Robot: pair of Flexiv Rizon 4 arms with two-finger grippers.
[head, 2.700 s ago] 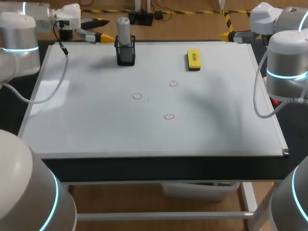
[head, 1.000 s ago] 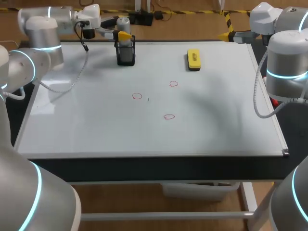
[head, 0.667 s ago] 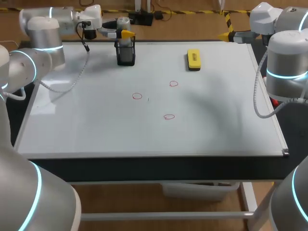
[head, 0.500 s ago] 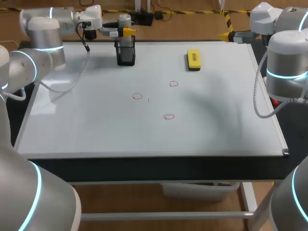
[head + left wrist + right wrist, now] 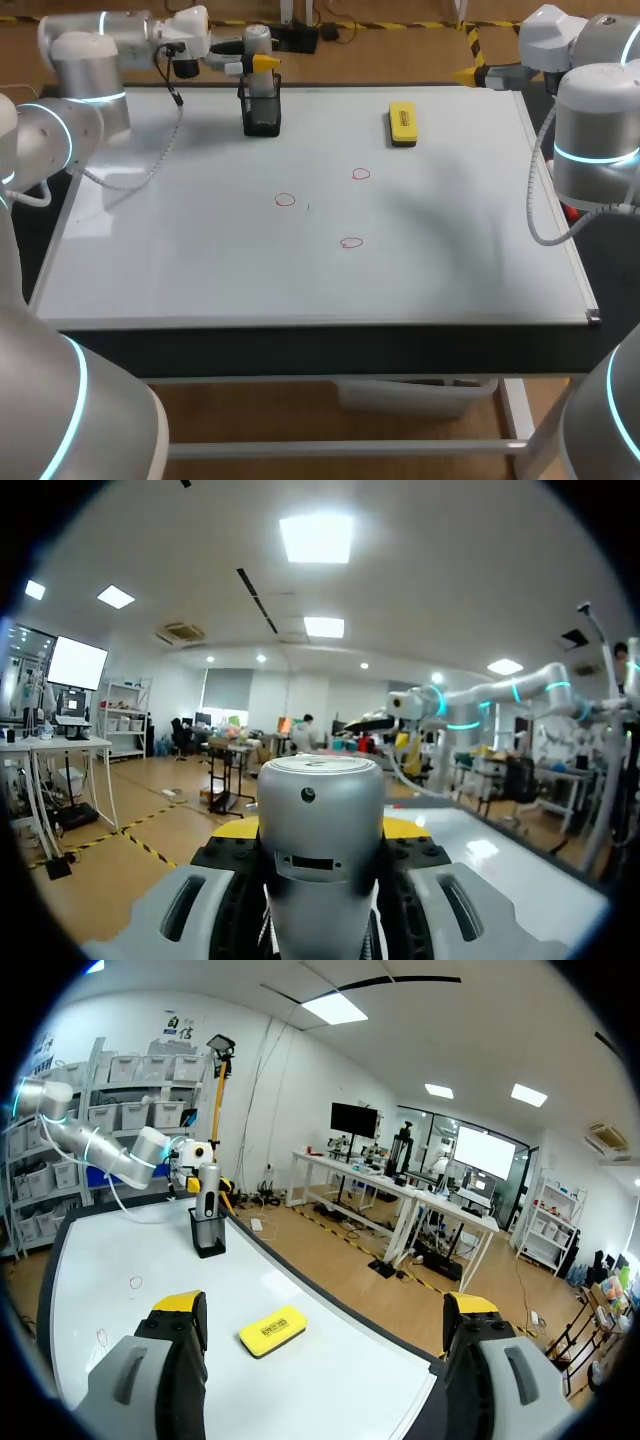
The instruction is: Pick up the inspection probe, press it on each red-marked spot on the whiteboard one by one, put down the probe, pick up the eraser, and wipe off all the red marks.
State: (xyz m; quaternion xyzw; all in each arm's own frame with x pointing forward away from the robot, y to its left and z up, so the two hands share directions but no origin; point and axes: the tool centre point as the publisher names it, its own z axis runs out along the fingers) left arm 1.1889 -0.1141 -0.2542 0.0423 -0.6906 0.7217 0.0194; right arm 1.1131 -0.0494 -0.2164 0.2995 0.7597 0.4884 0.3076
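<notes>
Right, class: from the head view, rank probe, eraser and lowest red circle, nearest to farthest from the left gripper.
1. Probe, held in the left gripper.
2. Eraser, far side, rightward.
3. Lowest red circle, mid-board, nearest the front.

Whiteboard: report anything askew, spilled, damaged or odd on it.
Nothing stands out. The inspection probe stands upright in its black holder with the left gripper shut on it, the eraser lies flat, and the three red marks are unsmeared on the whiteboard.

head view looks down on the whiteboard [image 5: 200,270]; left wrist view faces the inspection probe [image 5: 320,820] close up; right wrist view, farther off, sees both.
</notes>
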